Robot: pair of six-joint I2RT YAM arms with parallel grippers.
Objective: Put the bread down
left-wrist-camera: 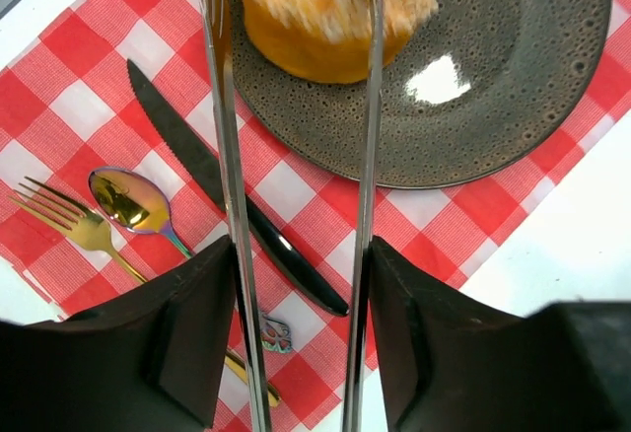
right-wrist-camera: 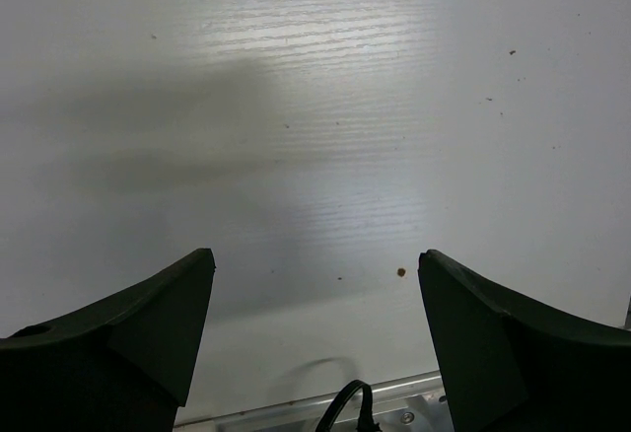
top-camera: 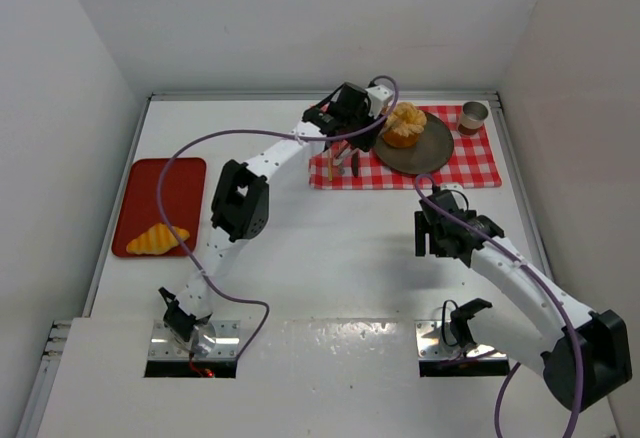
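Note:
The round swirled bun (top-camera: 405,123) sits on a dark grey plate (top-camera: 430,150) on the red checked cloth. My left gripper (top-camera: 352,130) is half open around metal tongs (left-wrist-camera: 225,156), whose two blades reach to the bun (left-wrist-camera: 325,18). One blade runs along the bun's left edge and the other crosses in front of it. I cannot tell whether they pinch it. The croissant (top-camera: 157,241) lies on a red tray (top-camera: 165,183) at the far left. My right gripper (top-camera: 440,233) is open and empty over bare white table (right-wrist-camera: 315,107).
A black knife (left-wrist-camera: 168,116), an iridescent spoon (left-wrist-camera: 126,198) and a gold fork (left-wrist-camera: 59,217) lie on the cloth (left-wrist-camera: 89,77) left of the plate (left-wrist-camera: 493,87). A small cup (top-camera: 473,116) stands at the cloth's far right corner. White walls enclose the table.

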